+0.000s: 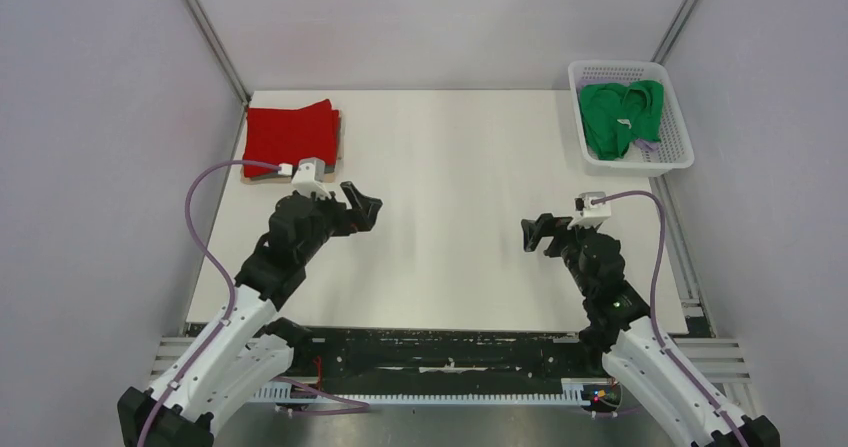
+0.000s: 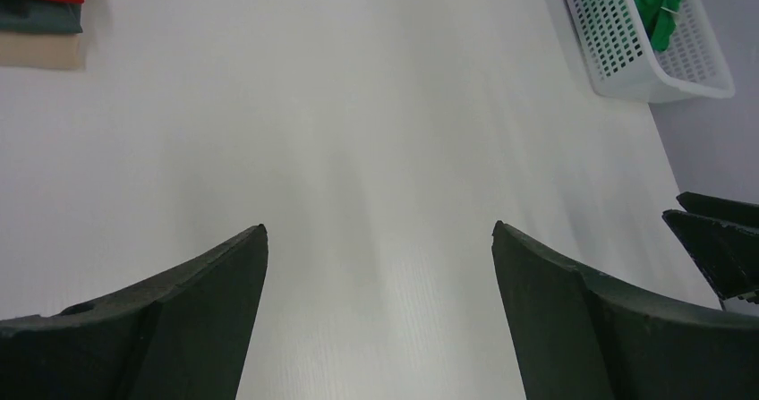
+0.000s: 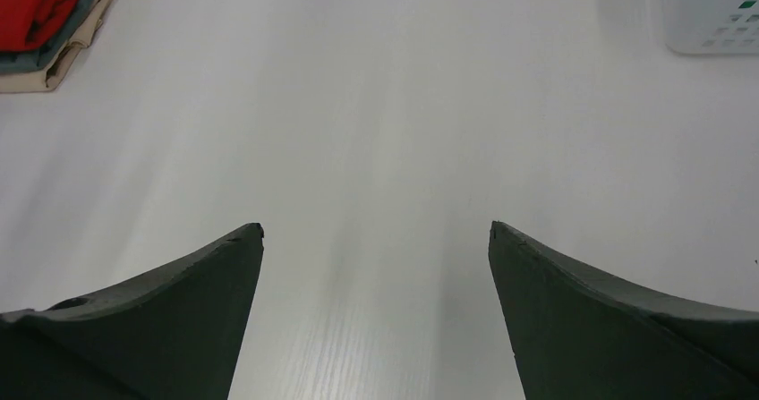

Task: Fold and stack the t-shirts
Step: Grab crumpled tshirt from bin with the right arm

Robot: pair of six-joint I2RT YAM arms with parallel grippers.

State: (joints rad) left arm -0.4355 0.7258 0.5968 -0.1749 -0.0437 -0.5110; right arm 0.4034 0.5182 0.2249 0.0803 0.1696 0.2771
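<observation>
Red shirt: lying folded atop a stack at the table's far left corner, longer side running left-right.
Green shirt: sitting crumpled in the basket, far right.
Left pincer: hovering, spread wide, holding nothing.
Right pincer: hovering, likewise wide and empty.

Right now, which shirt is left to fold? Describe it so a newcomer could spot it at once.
At the far right corner of the table sits a white lattice basket. The green t-shirt lies crumpled inside it; the red t-shirt, at the far left corner, is folded flat.
</observation>
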